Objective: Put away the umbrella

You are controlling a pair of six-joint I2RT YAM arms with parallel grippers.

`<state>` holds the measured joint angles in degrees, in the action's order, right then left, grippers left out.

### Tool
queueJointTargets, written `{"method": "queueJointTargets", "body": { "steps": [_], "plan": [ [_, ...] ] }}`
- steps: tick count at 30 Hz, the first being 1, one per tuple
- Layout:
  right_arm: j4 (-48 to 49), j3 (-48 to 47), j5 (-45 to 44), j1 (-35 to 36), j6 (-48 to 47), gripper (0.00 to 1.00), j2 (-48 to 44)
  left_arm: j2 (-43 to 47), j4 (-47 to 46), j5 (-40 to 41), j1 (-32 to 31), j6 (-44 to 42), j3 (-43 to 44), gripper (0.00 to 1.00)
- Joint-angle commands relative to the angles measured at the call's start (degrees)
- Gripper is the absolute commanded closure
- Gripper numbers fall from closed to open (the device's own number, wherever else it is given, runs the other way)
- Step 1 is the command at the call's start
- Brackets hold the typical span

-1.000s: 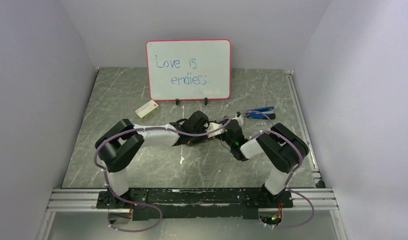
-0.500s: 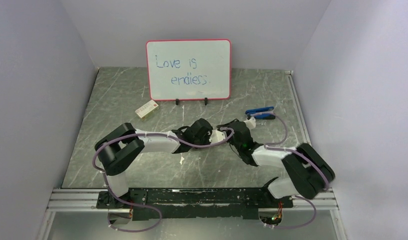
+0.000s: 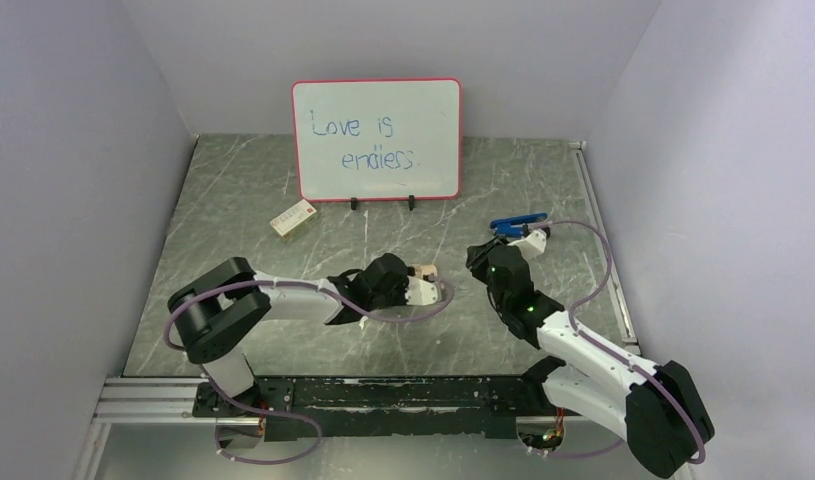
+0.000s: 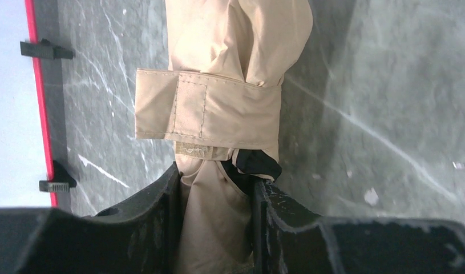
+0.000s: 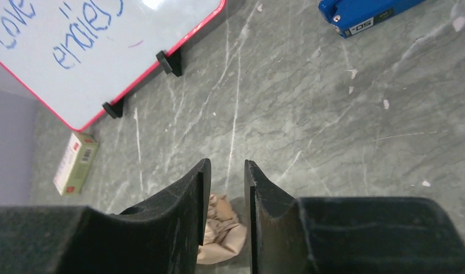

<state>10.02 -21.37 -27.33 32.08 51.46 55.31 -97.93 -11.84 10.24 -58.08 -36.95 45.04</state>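
The umbrella [image 4: 218,103] is folded into a tan bundle with a fabric strap wrapped round it and a bit of black lining showing. My left gripper [image 4: 215,177] is shut on its lower part. From above, the bundle's end [image 3: 423,272] pokes out to the right of the left gripper [image 3: 408,285], low over the middle of the table. My right gripper [image 3: 476,255] hovers a little to the right, apart from it. In the right wrist view its jaws [image 5: 226,165] stand slightly open with nothing between them, and the umbrella's end [image 5: 221,237] lies beyond and below.
A whiteboard [image 3: 376,140] with a red frame stands on black feet at the back. A small white-red box [image 3: 293,217] lies in front of its left corner. A blue-black clip tool [image 3: 518,222] lies at the right, just beyond the right gripper.
The right gripper has let go of the umbrella, opened a little and drawn back to the right. The left arm has carried the umbrella slightly nearer.
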Motion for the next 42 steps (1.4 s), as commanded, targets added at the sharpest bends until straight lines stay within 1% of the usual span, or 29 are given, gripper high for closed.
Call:
{"method": "queueJointTargets", "body": {
  "steps": [1,4,8,9,10,15,20,24,27,30,32,34,35,36,37,39,42],
  "plan": [
    [-5.2,-2.8,2.0,-0.4,-9.3,0.67,-2.2,3.2,4.2,0.9,-1.2,-1.3,-5.6,0.83],
    [-6.6,-3.7,3.1,-0.4,-11.0,0.67,-3.3,5.8,3.4,0.3,-1.2,0.1,-6.6,0.63],
    [-7.9,-4.6,3.9,-0.3,-12.0,0.66,-3.9,8.1,4.0,-0.7,-1.2,1.8,-6.8,0.46],
    [-8.1,-4.6,4.2,-0.4,-12.0,0.66,-3.9,8.7,4.3,-1.1,-1.2,2.0,-6.8,0.3],
    [-8.1,-4.7,4.6,-0.5,-12.3,0.66,-4.0,9.1,4.5,-1.1,-1.2,2.3,-6.8,0.27],
    [-8.6,-4.9,6.2,-0.4,-14.0,0.65,-3.7,13.2,5.8,-0.3,-1.2,5.2,-6.7,0.25],
    [-8.5,-5.7,7.9,-0.3,-15.9,0.65,-3.4,19.4,7.9,0.2,-1.2,10.0,-6.5,0.23],
    [-6.6,-6.1,12.0,-0.4,-19.4,0.64,-2.7,23.6,11.1,0.2,-1.2,14.0,-6.1,0.23],
    [-3.9,-6.3,16.6,-0.4,-22.4,0.64,-2.0,26.9,11.7,3.4,-1.2,18.7,-6.7,0.24],
    [-2.9,-8.2,20.3,-0.3,-25.1,0.65,0.6,29.5,13.6,10.1,-1.1,27.2,-7.0,0.25],
    [-3.3,-10.6,23.4,-0.4,-27.3,0.65,3.7,31.2,14.0,12.0,-1.0,34.0,-7.5,0.26],
    [-4.3,-13.3,26.1,-0.4,-28.3,0.65,6.9,33.3,13.9,14.2,-1.1,42.4,-8.3,0.27],
    [-4.3,-14.4,26.9,-0.3,-28.4,0.65,8.4,34.2,14.9,16.6,-1.1,47.1,-8.4,0.25],
    [-4.0,-15.2,27.0,-0.2,-28.5,0.64,10.0,34.9,16.5,19.2,-1.0,53.6,-8.2,0.26],
    [-3.5,-15.8,28.1,0.1,-28.7,0.64,10.8,35.5,18.2,21.0,-0.9,56.3,-8.1,0.27],
    [-3.0,-17.5,29.3,0.9,-30.0,0.64,13.3,36.6,21.1,23.6,-0.9,63.4,-8.1,0.3],
    [-5.2,-22.4,29.4,3.1,-33.0,0.65,19.5,37.7,24.8,26.3,-0.9,72.3,-9.1,0.38]
  ]
}}
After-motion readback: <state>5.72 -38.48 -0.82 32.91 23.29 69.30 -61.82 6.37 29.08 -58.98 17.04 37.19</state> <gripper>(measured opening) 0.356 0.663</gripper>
